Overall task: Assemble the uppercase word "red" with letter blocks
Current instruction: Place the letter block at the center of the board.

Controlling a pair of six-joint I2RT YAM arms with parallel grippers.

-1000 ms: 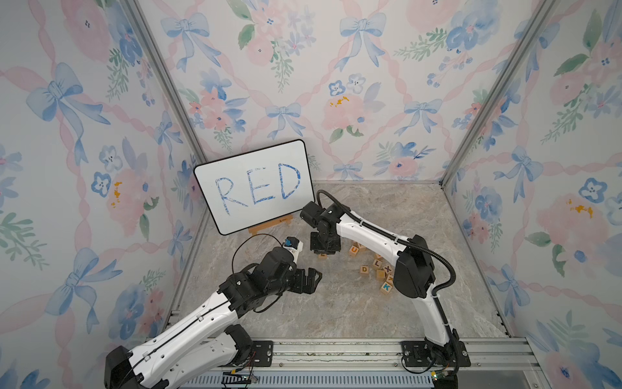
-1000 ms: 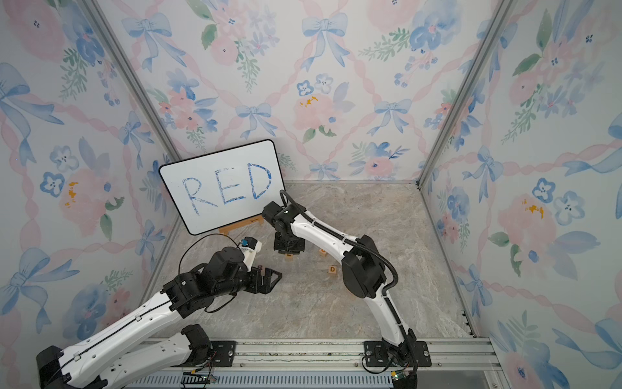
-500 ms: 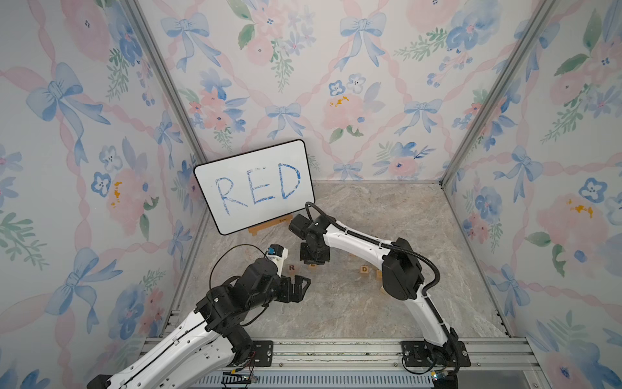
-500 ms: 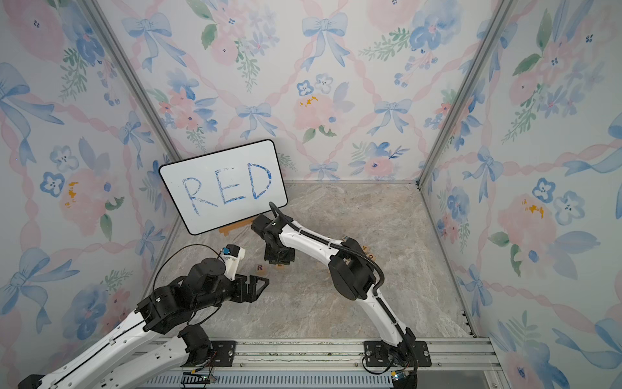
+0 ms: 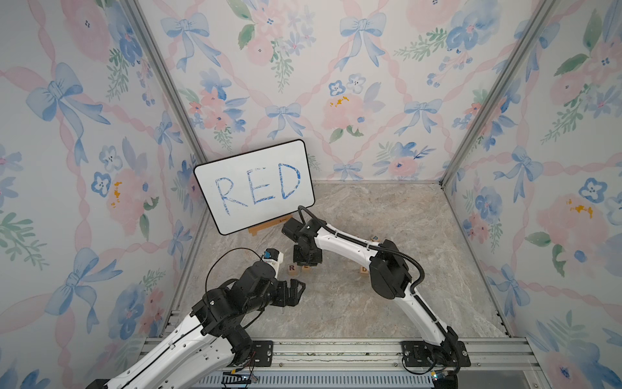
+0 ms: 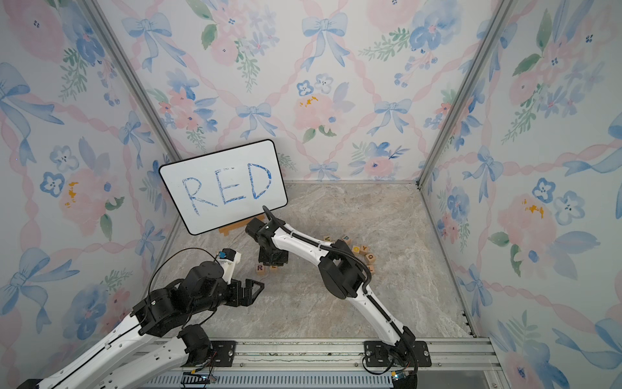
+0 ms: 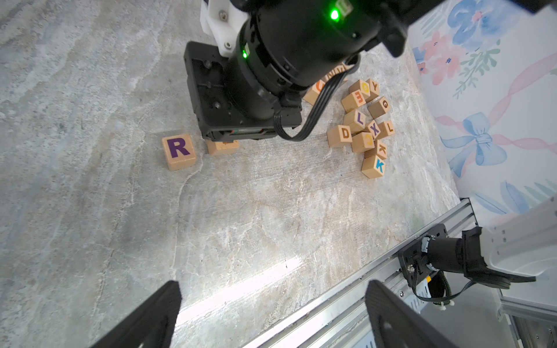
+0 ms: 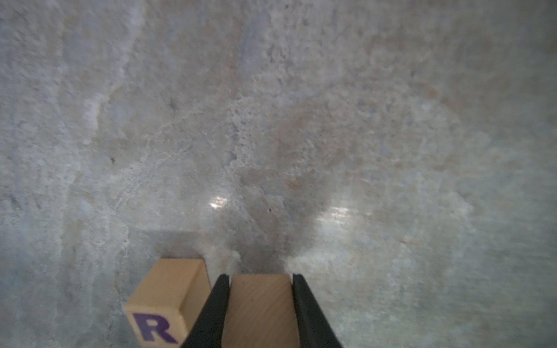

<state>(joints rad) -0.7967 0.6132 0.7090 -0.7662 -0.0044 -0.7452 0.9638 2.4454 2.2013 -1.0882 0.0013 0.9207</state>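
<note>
The letter block with a dark purple R (image 5: 291, 268) (image 6: 260, 268) (image 7: 178, 151) (image 8: 162, 304) lies face up on the stone table. Just to its right, a narrow gap apart, my right gripper (image 8: 260, 275) (image 5: 307, 259) (image 6: 273, 259) points straight down and is shut on a second letter block (image 8: 260, 310) (image 7: 223, 147), down at table level. Its orange letter is mostly hidden under the gripper. A block with a brown D (image 7: 340, 135) (image 5: 363, 269) sits at the edge of the pile. My left gripper (image 7: 272, 289) (image 5: 296, 289) (image 6: 252, 291) hovers open and empty nearer the front.
A white board (image 5: 255, 188) with blue handwritten RED leans at the back left. Several other letter blocks (image 7: 367, 126) (image 6: 356, 249) are heaped right of the right arm. An aluminium rail (image 5: 336, 350) runs along the front edge, and papered walls close in three sides.
My right arm has swung left and forward from the pile with its block, coming down beside the R. My left arm has drawn back toward the front left.
</note>
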